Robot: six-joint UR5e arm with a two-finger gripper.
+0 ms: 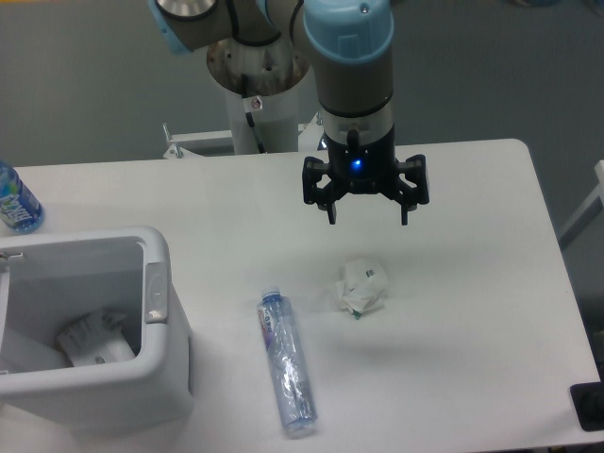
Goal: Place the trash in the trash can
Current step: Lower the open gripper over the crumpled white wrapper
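The fixed camera shows the gripper (367,213) hanging above the white table (472,330), fingers spread wide and holding nothing. Below it lies the crumpled paper wad (362,287). The crushed plastic bottle (286,362) lies flat to its left. The white trash can (90,330) stands at the left edge with papers (94,340) inside. An upright water bottle (16,200) stands behind it.

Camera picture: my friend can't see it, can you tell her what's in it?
A robot arm's open gripper hangs above a crumpled paper wad on a white table. A crushed clear plastic bottle lies nearby, and a white trash can at the left already holds some paper. An upright water bottle stands at the far left edge.
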